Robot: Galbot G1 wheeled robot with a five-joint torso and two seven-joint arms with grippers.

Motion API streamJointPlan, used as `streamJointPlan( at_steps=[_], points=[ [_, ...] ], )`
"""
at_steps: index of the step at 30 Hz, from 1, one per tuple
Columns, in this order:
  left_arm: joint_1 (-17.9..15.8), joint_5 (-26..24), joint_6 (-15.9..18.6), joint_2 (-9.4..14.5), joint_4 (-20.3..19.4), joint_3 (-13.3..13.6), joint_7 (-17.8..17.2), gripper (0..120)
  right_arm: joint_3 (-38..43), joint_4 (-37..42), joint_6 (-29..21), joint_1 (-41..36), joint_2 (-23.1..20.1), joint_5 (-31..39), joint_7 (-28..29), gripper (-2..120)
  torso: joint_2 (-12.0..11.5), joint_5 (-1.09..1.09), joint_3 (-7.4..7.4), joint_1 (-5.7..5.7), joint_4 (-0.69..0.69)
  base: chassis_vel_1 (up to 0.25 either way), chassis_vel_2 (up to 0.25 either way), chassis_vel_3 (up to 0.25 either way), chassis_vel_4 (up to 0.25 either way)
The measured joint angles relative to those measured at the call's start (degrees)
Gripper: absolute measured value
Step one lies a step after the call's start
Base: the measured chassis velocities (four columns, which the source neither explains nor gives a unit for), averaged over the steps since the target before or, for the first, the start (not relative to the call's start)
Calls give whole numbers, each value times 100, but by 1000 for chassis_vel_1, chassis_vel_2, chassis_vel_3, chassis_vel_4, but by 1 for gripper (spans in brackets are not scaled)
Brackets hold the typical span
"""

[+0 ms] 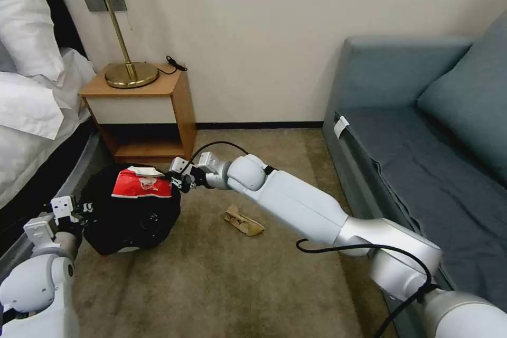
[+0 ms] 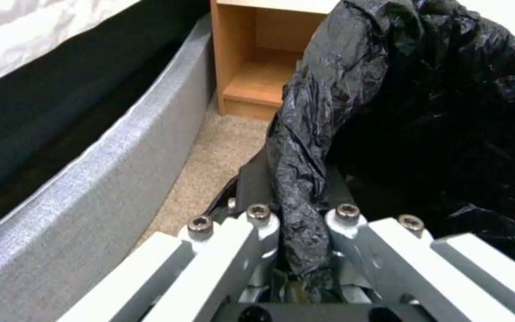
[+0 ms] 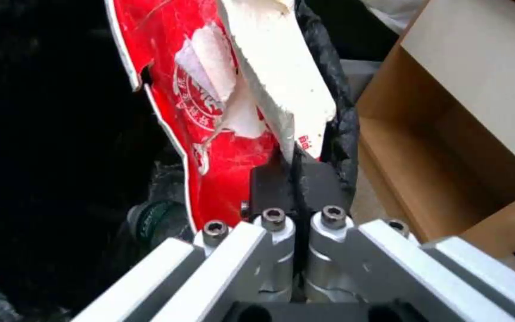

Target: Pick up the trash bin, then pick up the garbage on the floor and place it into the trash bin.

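My right tool [image 3: 296, 179] is clamped on the edge of the red snack packet [image 1: 141, 185], holding it over the mouth of the trash bin [image 1: 132, 222]. My left tool [image 2: 299, 201] is pinched on the bin's black bag [image 2: 424, 112] at the rim, holding the bin tipped, low beside the bed frame [image 2: 90, 188]. A small bottle [image 3: 156, 219] seems to lie inside the bin already. So this is the drop-in step for the packet. Next move, as I judge it: release squarely over the opening, since the packet is wide and could hang on the rim. The crumpled tan paper piece [image 1: 244, 221] lies on the carpet [image 1: 222, 285], near my right arm.
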Motion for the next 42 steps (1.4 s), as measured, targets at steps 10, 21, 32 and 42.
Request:
streamJointPlan(
  at_steps=[10, 21, 32, 42],
  points=[
    [-4, -9, 0, 48, 9, -26, 10, 3, -13, 170, -18, -114, -106, 3, 197, 30, 0, 1, 0, 0, 0, 0, 0, 0, 0],
    [20, -28, -3, 80, 15, -70, 13, 3, 294, 183, -28, -135, -484, -179, 234, 67, 0, 1, 0, 0, 0, 0, 0, 0, 0],
    [74, -71, -34, 102, 13, -130, 15, 3, 1120, -1239, 339, -1073, -829, -1901, -313, 100, 0, 3, 0, 0, -1, 0, 0, 0, 0],
    [91, -38, -60, 80, 49, -133, 41, 3, 1415, -1811, 573, -1520, -652, -2398, -331, 100, 0, 2, 0, 0, -1, 0, 0, 0, 0]
  ],
)
